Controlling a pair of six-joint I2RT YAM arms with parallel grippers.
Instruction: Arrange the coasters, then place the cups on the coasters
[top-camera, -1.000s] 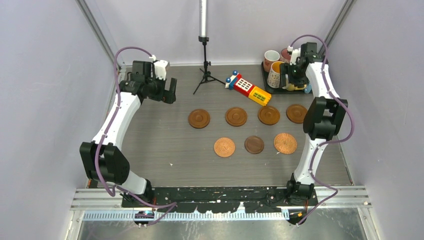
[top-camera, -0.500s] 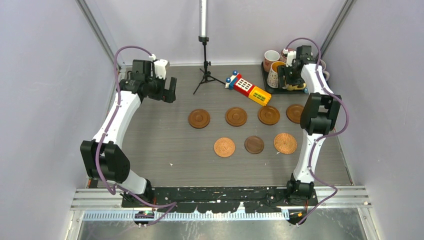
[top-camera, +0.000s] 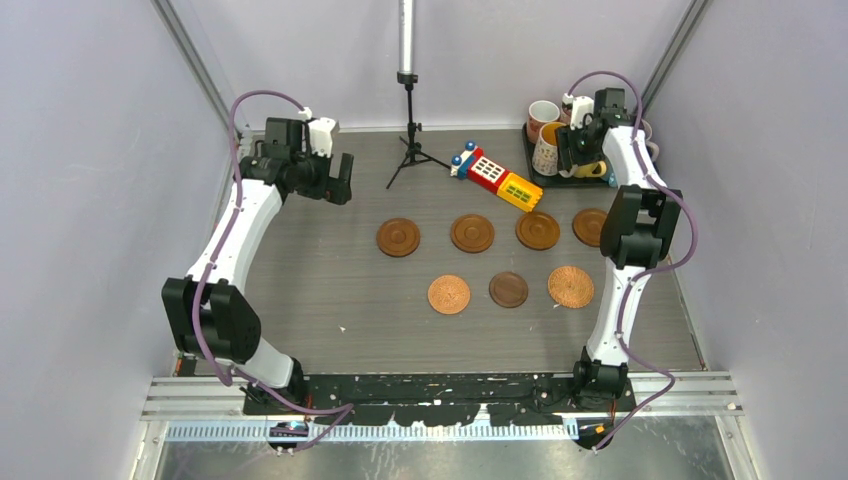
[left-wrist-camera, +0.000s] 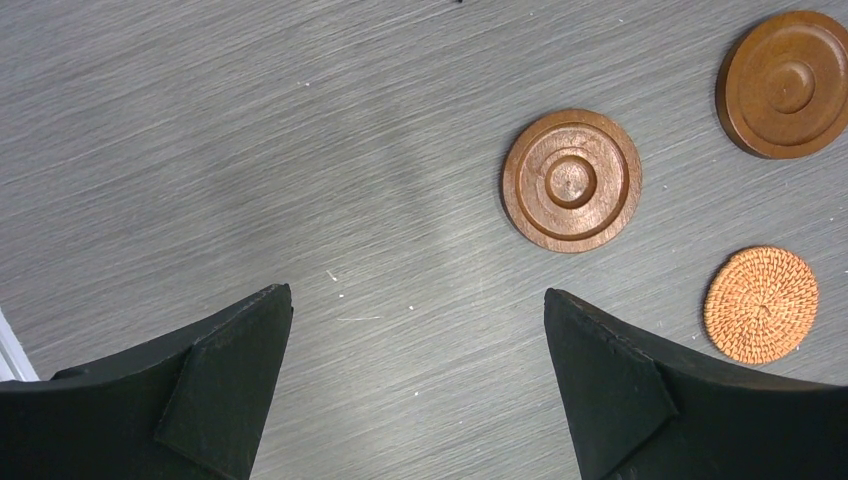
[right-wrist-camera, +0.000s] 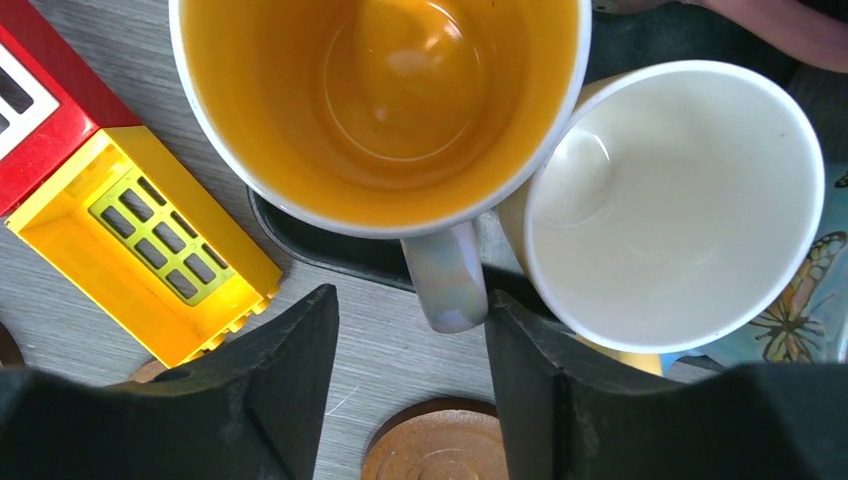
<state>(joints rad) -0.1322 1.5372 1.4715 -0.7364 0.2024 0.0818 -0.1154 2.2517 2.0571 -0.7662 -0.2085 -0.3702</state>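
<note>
Table (top-camera: 330, 290): seven coasters (top-camera: 472, 233) in two rows, all bare. Right arm (top-camera: 628, 215) has advanced over black tray (right-wrist-camera: 330, 255) at far right corner. Right gripper (right-wrist-camera: 410, 305): jaws narrowing, straddling handle (right-wrist-camera: 445, 285) of orange-lined mug (right-wrist-camera: 380, 100) on tray, not yet pinching. Left gripper (left-wrist-camera: 415, 300): jaws spread wide, empty. Arranging looks done; first cup pickup beginning.

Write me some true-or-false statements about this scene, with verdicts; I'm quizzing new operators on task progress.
1. Seven coasters lie on the table, none bearing a cup. True.
2. The left gripper holds a coaster. False: it is open and empty above bare table.
3. The right gripper straddles the handle of the orange-inside mug. True.
4. The toy block sits on the tray. False: it lies on the table beside it.
</note>
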